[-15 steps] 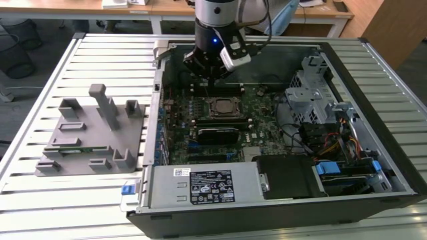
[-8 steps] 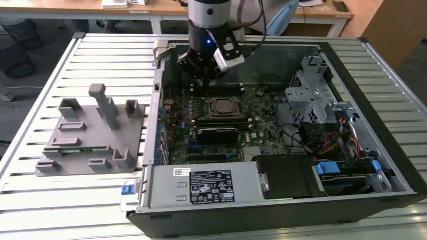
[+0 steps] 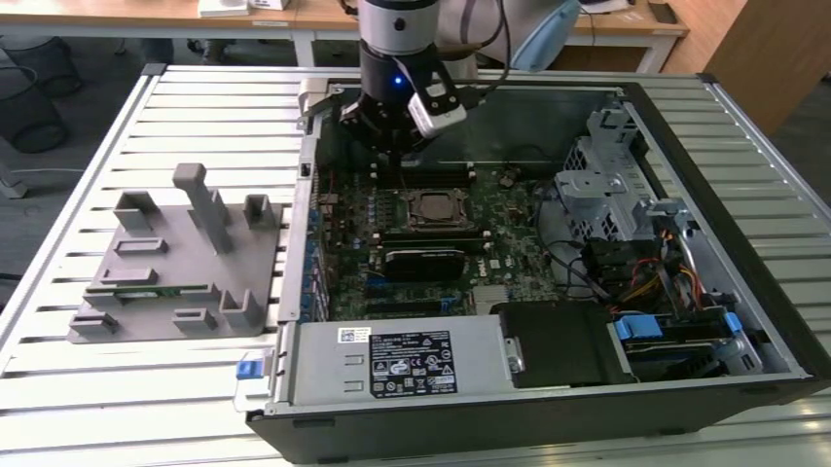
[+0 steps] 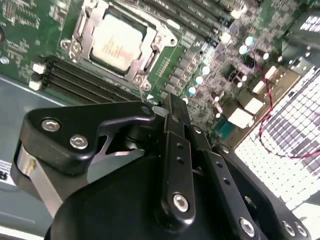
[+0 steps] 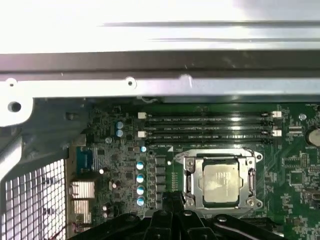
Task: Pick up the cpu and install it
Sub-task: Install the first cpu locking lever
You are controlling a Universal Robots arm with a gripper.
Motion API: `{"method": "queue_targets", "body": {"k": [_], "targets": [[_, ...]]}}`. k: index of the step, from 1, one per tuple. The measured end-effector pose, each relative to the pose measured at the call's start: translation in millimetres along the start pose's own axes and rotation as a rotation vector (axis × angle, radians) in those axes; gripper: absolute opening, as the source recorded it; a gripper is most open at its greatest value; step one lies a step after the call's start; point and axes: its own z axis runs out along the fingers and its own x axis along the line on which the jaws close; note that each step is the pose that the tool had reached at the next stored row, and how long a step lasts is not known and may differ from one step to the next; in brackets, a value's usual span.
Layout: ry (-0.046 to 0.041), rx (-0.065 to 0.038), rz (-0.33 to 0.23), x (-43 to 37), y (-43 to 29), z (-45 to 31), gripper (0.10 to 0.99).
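closed empty gripper [image 4: 170, 105] hovers near the socket [image 4: 81, 31] holding the cpu [image 4: 117, 42], its print unreadable

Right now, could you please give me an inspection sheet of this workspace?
Surface: slatted metal table carrying an open computer case.
Job's things: cpu lies in its socket on the motherboard with a metal frame around it; nothing grips it.
Clutter: grey fixture on the exterior view's left, with a green memory stick in it.
Grippers: claw is shut and empty, above the board and apart from the cpu.
Cables: coloured wire bundle inside the case, on the exterior view's right.
Surroundings: desks and a wire bin beyond the table.
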Motion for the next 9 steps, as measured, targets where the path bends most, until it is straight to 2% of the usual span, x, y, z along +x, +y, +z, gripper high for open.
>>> {"method": "queue_targets", "body": {"k": [6, 9], "targets": [[-0.0002, 0.0, 0.0, 9.4, 5.9, 1.3, 0.106], [-0.0009, 0.0, -0.002, 11.2, 9.6, 2.0, 0.106]]}}
